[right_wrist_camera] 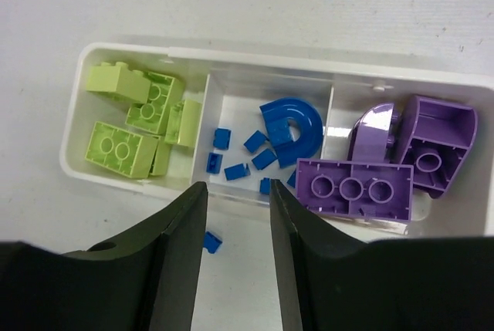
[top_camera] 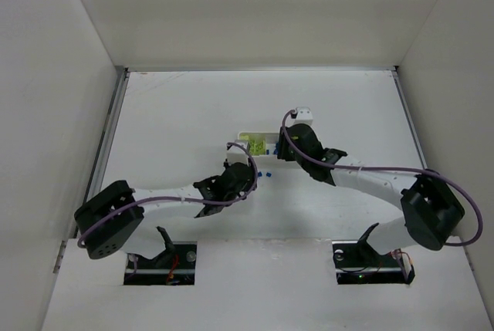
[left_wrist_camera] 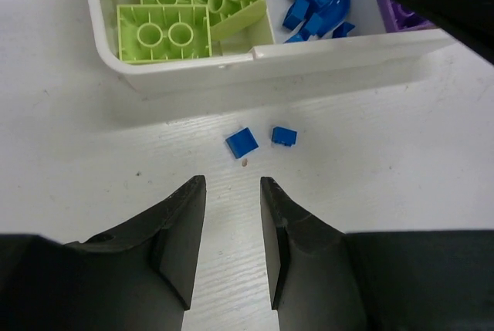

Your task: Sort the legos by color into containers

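The white three-compartment tray (right_wrist_camera: 309,57) holds yellow-green legos (right_wrist_camera: 123,150) on the left, blue pieces with an arch (right_wrist_camera: 292,126) in the middle and purple legos (right_wrist_camera: 351,188) on the right. Two tiny blue legos (left_wrist_camera: 241,143) (left_wrist_camera: 283,136) lie on the table just in front of the tray wall (left_wrist_camera: 262,57). One of them shows in the right wrist view (right_wrist_camera: 211,241). My left gripper (left_wrist_camera: 231,184) is open and empty, just short of the two loose blue legos. My right gripper (right_wrist_camera: 238,188) is open and empty above the tray's near wall.
In the top view the tray (top_camera: 251,144) sits mid-table between both grippers, left (top_camera: 248,170) and right (top_camera: 284,148). The loose blue legos (top_camera: 266,173) lie just below it. White walls enclose the table on three sides.
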Robot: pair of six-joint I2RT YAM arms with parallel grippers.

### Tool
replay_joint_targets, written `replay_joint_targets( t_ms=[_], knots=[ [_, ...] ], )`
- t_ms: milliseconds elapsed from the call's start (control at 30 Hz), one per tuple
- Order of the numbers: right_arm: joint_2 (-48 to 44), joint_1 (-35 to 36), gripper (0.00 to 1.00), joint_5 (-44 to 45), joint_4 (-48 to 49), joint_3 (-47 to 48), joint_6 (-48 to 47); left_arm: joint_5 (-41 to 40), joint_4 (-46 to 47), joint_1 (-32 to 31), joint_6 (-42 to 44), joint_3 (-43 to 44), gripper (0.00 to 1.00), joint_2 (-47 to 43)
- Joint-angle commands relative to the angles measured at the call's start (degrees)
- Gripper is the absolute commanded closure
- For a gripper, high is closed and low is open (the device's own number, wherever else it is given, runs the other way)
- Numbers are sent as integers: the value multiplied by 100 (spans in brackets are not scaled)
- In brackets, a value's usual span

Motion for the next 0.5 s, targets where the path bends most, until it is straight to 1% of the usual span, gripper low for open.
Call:
replay_joint_targets(
  t_ms=[0, 233, 467],
  knots=[
    [-374, 254, 57, 144, 262, -255, 20, -162, 262, -75, -118, 127, 68, 311],
    [-726, 781, 58, 153, 315, -968, 345, -127, 376, -75, -136, 504, 68, 1085],
    [-814, 905, 58, 206, 420, -1434, 714, -118, 447, -102, -179, 777, 68, 1463]
  ],
)
